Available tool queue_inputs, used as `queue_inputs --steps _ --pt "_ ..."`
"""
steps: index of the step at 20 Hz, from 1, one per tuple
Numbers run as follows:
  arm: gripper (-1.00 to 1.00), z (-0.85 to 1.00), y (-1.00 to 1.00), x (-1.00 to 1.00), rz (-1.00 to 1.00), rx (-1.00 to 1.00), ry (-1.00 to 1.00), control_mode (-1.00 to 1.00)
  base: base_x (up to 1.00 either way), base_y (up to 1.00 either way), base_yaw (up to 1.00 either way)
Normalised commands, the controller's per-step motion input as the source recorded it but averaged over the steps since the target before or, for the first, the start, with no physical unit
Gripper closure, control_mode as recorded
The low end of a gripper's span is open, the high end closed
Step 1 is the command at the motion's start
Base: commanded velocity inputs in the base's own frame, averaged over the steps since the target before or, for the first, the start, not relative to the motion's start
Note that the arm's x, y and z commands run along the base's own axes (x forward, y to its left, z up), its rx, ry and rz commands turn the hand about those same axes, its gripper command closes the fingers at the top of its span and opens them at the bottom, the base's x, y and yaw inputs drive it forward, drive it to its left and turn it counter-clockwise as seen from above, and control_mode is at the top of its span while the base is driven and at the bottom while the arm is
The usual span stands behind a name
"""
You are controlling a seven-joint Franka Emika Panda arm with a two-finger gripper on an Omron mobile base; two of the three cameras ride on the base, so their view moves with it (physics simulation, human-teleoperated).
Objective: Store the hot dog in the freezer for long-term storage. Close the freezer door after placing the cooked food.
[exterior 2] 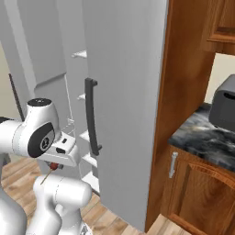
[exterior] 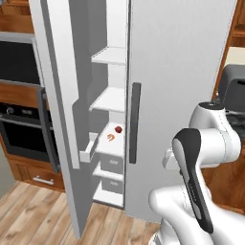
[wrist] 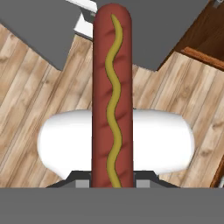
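Wood floor [wrist: 39, 83] beneath the hot dog [wrist: 112, 100] clenched in the pincer [wrist: 112, 183] (fingertips mostly hidden).

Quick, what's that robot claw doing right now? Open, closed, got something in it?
Gripper: closed on the hot dog, a reddish-brown sausage with a wavy mustard line, sticking out lengthwise from between the fingertips.

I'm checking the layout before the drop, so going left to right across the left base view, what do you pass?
Black oven → open freezer door → freezer with white shelves → dark handle of the shut right door → robot arm.
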Motion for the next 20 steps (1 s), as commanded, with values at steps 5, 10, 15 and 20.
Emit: queue_inputs --steps 5,10,15,20 --pt "1.0 0.0 0.0 0.0 0.0 0.0 0.0 1.0 0.3 0.36 0.41" --pt "1.0 0.0 0.0 0.0 0.0 0.0 0.0 1.0 0.31 0.12 0.04" --pt "1.0 0.0 0.0 0.0 0.0 0.0 0.0 1.0 0.61 0.09 0.0" --pt "1.0 0.0 0.0 0.0 0.0 0.0 0.0 1.0 0.49 0.05 0.0"
